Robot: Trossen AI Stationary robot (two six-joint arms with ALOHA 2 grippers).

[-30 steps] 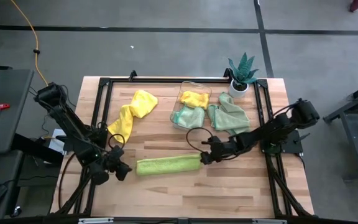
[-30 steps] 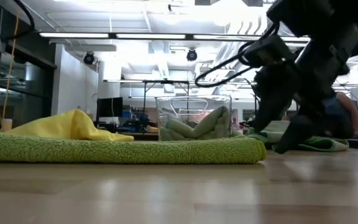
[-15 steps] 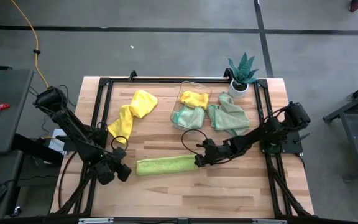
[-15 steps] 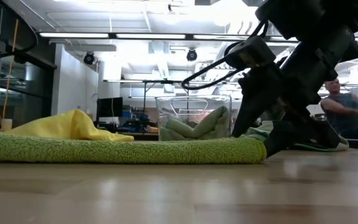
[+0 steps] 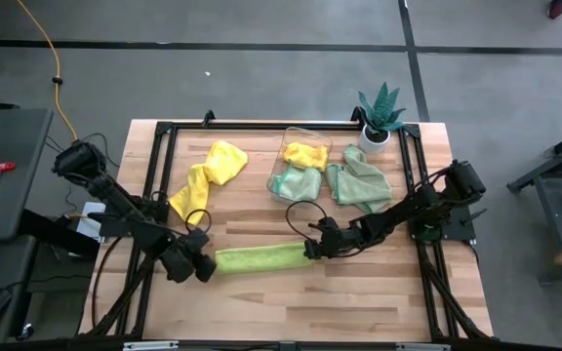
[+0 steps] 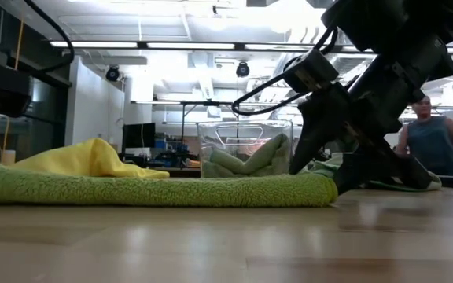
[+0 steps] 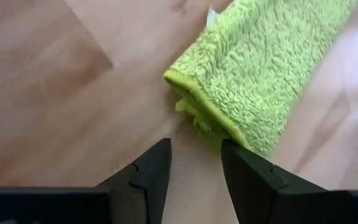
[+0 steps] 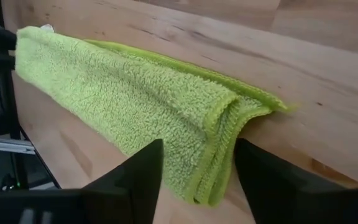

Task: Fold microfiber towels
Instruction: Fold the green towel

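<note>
A lime green microfiber towel [image 5: 261,258], folded into a long strip, lies flat across the near middle of the table. My left gripper [image 5: 206,266] is open, low, just short of the strip's left end [image 7: 197,112]. My right gripper [image 5: 310,251] is open and slants down over the strip's right end [image 8: 219,155], one finger on each side. A yellow towel [image 5: 208,175] lies crumpled at the far left. A mint green towel [image 5: 359,180] lies crumpled at the far right. My right gripper has the strip's right end [image 8: 216,180] between its open fingers, coming slanting down from the table's right. Whether a finger touches the cloth I cannot tell. My left gripper touches nothing.
A clear bin [image 5: 299,146] at the far middle holds a yellow and a mint cloth. A potted plant [image 5: 379,112] stands at the far right corner. Bare wood lies along the near edge. A person [image 6: 431,141] is in the room beyond the table.
My left gripper has moved down and toward the table's right, up to the lime strip's left end. My right gripper has moved down and toward the table's left, over the strip's right end. The towel has stayed where it was.
</note>
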